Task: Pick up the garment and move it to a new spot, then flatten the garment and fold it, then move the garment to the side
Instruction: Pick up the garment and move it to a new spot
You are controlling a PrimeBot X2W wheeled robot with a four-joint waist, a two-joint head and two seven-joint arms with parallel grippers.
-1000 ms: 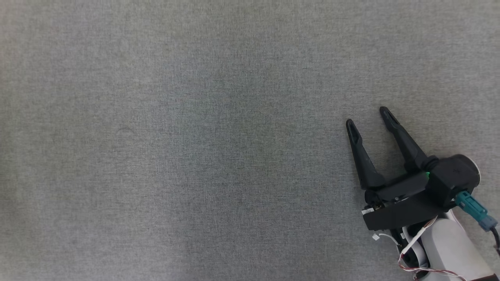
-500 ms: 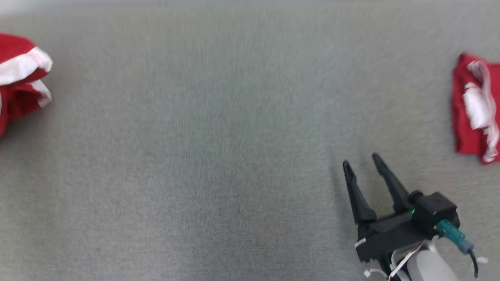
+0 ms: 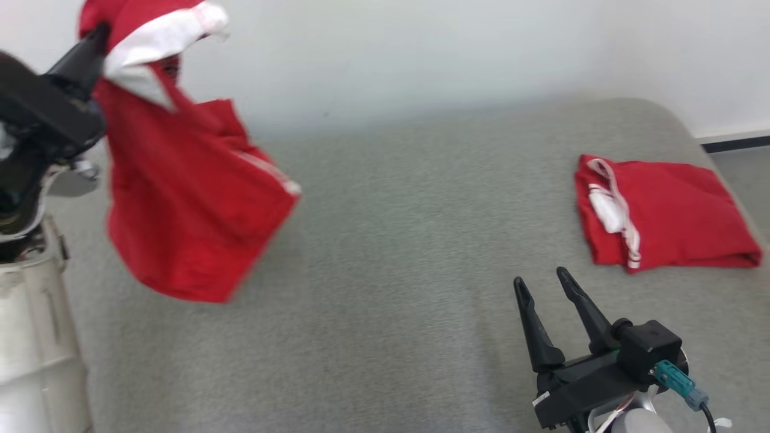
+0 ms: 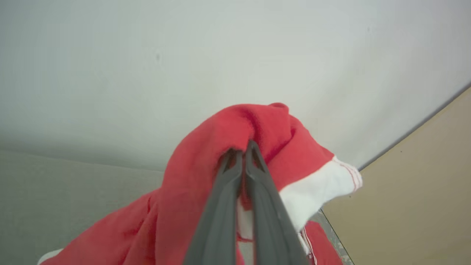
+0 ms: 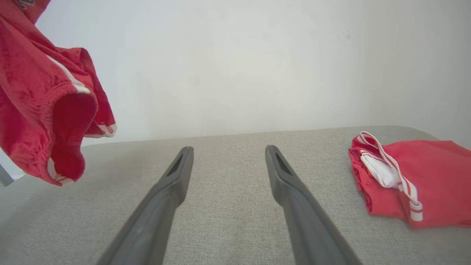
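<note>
Your left gripper (image 4: 241, 152) clamps the red garment (image 3: 180, 198), which hangs from its tips well left of the folded red cloth (image 3: 662, 210); your right gripper (image 3: 540, 276) gapes empty.

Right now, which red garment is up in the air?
The hanging garment, pinched by the left gripper, is off the table; the folded garment lies on it.

camera: raised | left claw (image 4: 241, 154) holding garment (image 3: 180, 198): now in view
</note>
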